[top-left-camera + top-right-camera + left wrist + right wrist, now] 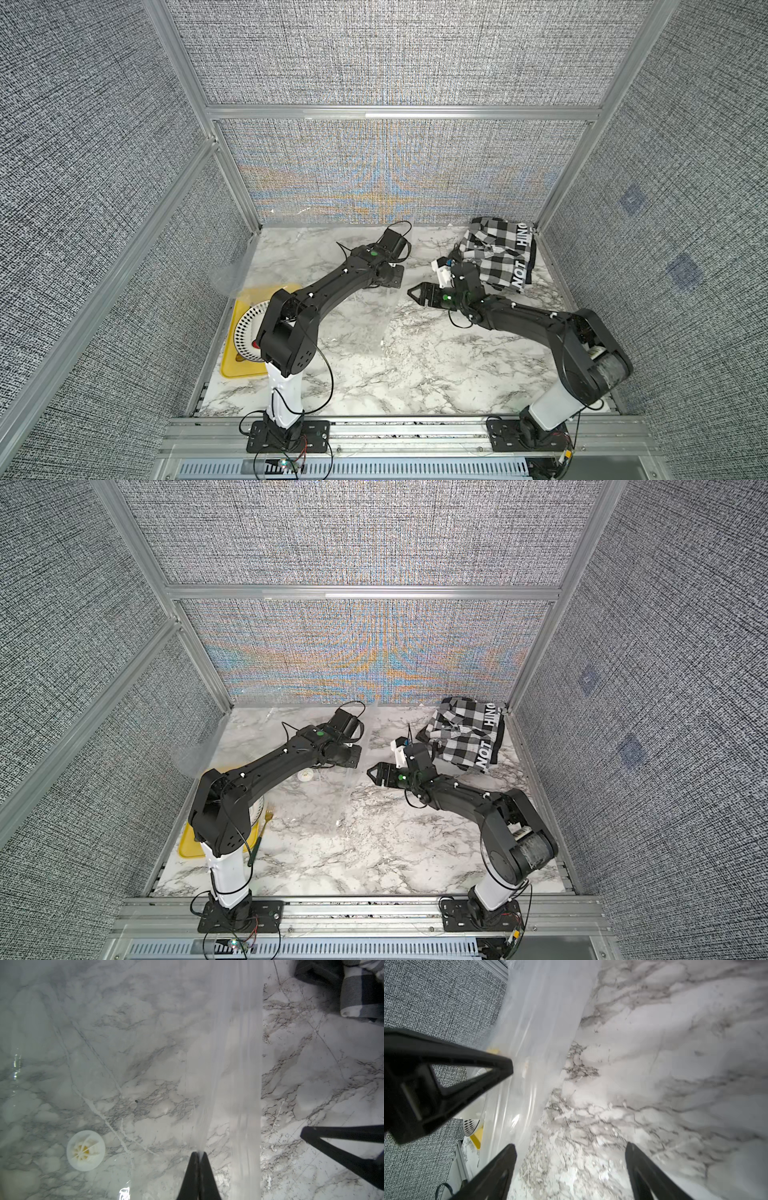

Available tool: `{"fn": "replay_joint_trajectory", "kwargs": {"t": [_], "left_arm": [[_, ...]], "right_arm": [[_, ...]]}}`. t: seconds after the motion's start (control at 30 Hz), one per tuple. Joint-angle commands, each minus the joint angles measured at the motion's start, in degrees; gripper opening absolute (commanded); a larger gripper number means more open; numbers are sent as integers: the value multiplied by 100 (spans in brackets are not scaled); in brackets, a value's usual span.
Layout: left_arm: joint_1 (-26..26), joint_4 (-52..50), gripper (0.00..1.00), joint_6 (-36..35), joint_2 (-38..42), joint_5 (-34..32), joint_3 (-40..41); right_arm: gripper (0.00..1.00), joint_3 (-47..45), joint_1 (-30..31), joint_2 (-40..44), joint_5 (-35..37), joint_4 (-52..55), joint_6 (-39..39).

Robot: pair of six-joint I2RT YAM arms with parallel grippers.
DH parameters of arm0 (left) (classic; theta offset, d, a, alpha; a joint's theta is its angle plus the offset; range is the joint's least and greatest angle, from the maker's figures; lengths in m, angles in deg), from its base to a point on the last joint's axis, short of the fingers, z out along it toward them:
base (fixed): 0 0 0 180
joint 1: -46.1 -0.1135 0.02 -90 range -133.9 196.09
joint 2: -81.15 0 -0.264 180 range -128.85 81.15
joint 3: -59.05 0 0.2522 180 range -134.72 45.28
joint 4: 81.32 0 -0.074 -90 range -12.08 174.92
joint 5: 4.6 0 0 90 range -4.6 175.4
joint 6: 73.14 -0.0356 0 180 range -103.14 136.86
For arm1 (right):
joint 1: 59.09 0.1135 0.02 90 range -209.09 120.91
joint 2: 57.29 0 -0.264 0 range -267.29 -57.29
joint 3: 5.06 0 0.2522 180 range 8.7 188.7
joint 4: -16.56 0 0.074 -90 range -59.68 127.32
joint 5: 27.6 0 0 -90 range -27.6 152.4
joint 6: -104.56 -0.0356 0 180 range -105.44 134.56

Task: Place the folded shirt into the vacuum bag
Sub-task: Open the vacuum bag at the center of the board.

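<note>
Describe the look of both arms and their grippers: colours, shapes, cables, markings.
The left arm and right arm are black, boxy links on white lower segments, bolted to black base plates. Each has a green dot near the wrist and thin black cables looping loose. The left gripper and right gripper have black fingers tapering to points.

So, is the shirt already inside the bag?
No, the shirt lies on the bare table in the far corner, apart from the bag.
</note>
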Motion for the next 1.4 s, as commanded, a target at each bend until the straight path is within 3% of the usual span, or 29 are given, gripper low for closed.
{"fn": "replay_joint_trajectory", "kwargs": {"t": [0.0,0.33,0.7,1.03,1.1,1.37], "left_arm": [[20,-471,0,-160,-33,-368,-211],[41,-433,0,-206,-174,-332,-293],[-3,365,0,-114,-208,629,101],[-20,585,0,-2,-262,898,239],[-26,571,0,6,-261,844,241],[-55,10,0,-127,112,-575,219]], "right_arm": [[84,382,145,-260,168,-30,-40],[84,664,402,-675,234,-234,-270],[84,-399,366,279,902,-458,-601],[55,415,447,-687,321,-460,-498],[45,523,458,-920,368,-370,-535],[2,232,320,-1031,1195,-62,-639]]}}
